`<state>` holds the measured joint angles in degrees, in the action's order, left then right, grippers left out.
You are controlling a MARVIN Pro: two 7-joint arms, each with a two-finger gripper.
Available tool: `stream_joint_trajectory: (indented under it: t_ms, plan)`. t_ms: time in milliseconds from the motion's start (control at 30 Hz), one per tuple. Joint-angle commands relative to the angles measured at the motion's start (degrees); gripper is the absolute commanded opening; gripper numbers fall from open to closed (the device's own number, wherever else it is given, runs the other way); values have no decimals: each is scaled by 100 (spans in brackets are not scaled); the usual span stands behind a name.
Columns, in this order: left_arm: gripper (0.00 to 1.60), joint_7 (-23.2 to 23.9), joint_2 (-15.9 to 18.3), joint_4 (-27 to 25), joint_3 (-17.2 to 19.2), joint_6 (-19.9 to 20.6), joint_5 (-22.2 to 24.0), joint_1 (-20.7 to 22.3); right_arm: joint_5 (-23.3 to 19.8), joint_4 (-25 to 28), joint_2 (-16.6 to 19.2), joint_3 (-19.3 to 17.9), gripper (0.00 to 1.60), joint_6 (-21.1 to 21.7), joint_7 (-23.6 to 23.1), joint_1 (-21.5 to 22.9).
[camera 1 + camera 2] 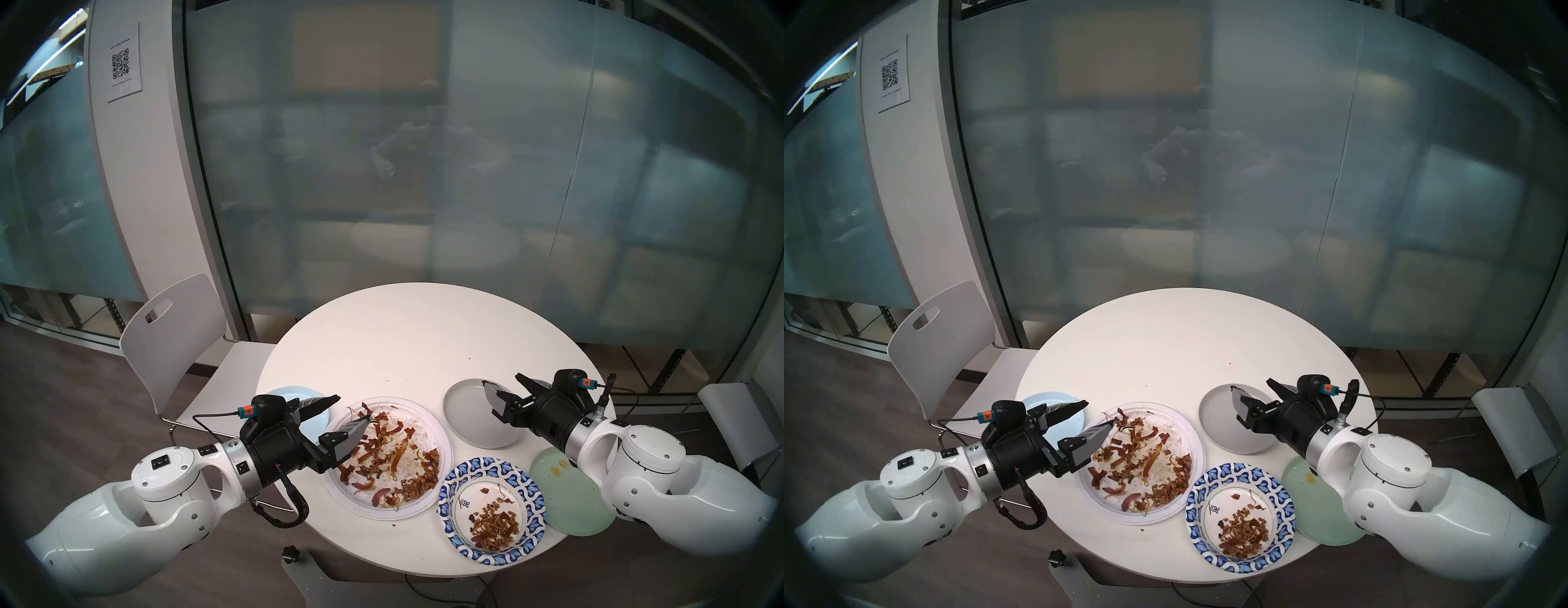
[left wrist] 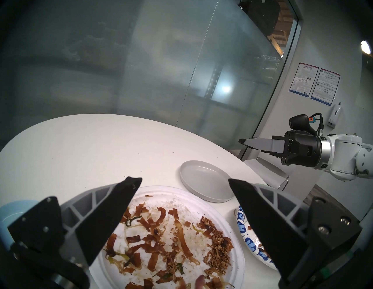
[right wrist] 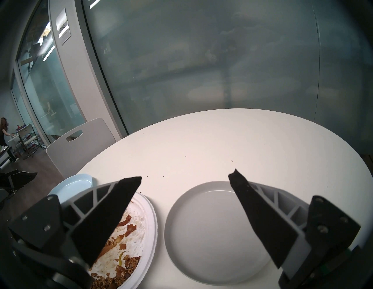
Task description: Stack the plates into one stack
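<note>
The left gripper hangs above the table with its two fingers spread wide and nothing between them, its tips over the near-left rim of the large white paper plate; the right gripper is likewise spread and empty, hovering over the right side of the grey plate. Five plates lie on the round white table, each flat on the tabletop and none on top of another, so no stack exists yet. One is the large white paper plate, near the middle front, strewn with brown noodle strips, a few green shreds and crumbly bits. One is the blue-and-white patterned paper plate, at the front right, its rim just beside the white one, holding a smaller heap of brown crumbs. One is the pale-green plate, at the table's right edge beside the patterned plate, partly under the right arm, with two small yellowish smears. One is the grey plate, clean, behind those two and near the white plate. One is the pale-blue plate, at the left edge, largely hidden by the left gripper's body. Two white chairs stand by the table: one chair at the back left, a second chair at the right. A few dark crumbs dot the bare tabletop.
</note>
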<state>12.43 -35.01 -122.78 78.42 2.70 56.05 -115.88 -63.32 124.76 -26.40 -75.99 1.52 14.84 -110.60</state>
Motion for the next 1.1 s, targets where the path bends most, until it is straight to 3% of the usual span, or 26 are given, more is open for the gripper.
stream_joint_trajectory:
  t_ms: [0,433,767,867,1067]
  plan:
    - [160,113,401,-121,479,136,274,-214,-2,58,3,-17,160,-3,-3,17]
    - [160,533,766,138,1384,153,575,-981,-1,58,1,-19,160,-1,-4,15]
    - [160,827,841,312,1757,174,689,-1412,0,59,0,-21,160,1,-4,14]
    - [160,890,874,564,1944,249,814,-1362,1,57,-2,-20,160,1,-5,15]
    - [160,1008,948,1082,1940,339,935,-1180,3,57,-3,-21,160,1,-5,15]
